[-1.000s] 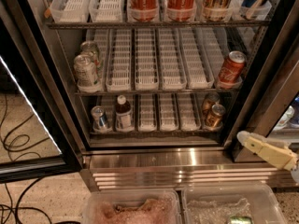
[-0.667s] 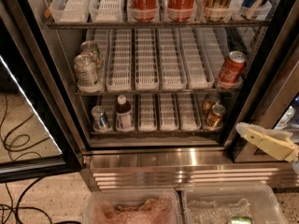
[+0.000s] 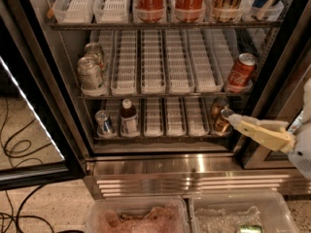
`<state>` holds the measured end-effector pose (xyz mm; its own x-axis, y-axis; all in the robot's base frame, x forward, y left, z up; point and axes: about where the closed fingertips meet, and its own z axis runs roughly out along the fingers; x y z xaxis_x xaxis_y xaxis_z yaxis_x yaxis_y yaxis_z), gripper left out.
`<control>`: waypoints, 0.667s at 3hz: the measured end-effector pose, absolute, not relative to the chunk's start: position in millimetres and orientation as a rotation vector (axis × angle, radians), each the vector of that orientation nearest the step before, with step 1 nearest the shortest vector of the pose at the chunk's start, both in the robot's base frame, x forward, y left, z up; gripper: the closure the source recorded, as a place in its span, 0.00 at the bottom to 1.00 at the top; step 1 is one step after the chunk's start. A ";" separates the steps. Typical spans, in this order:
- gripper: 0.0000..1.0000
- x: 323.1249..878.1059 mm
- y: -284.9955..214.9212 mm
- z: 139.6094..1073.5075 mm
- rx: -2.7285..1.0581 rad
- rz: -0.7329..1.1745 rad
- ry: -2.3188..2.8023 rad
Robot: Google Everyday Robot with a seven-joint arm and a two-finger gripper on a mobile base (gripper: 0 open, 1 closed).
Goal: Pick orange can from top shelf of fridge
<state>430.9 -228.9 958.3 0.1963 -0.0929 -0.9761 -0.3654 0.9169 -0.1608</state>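
Reaching in from the right, the gripper (image 3: 235, 122) sits low, level with the bottom rack and just in front of the amber cans (image 3: 219, 120) at that rack's right end. Whether its jaws are spread or pressed together I cannot tell from this angle. The prize is far above it: the orange can (image 3: 228, 1) stands at the front of its white lane on the top shelf (image 3: 165, 26), immediately right of two red cola cans (image 3: 149, 1), only its lower body in shot. Those slotted lanes keep every can upright and facing the door, so a straight approach from the front looks possible. The fridge (image 3: 160, 169) is open, its glass door (image 3: 29, 130) swung out left, which gives the arm its way in. Compared with a second ago, the gripper has climbed and pushed leftward, from beside the steel base up to the bottom rack's edge. It probably has a long rise left, and the red can (image 3: 241, 72) on the middle rack sits near that path.
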 end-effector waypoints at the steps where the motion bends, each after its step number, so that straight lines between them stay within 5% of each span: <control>1: 0.00 452.4 -205.7 989.9 -0.367 0.160 1.302; 2: 0.00 452.4 -205.8 989.9 -0.367 0.160 1.302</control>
<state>452.4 -205.8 989.9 0.2648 -0.0892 -0.9602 -0.3191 0.9315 -0.1745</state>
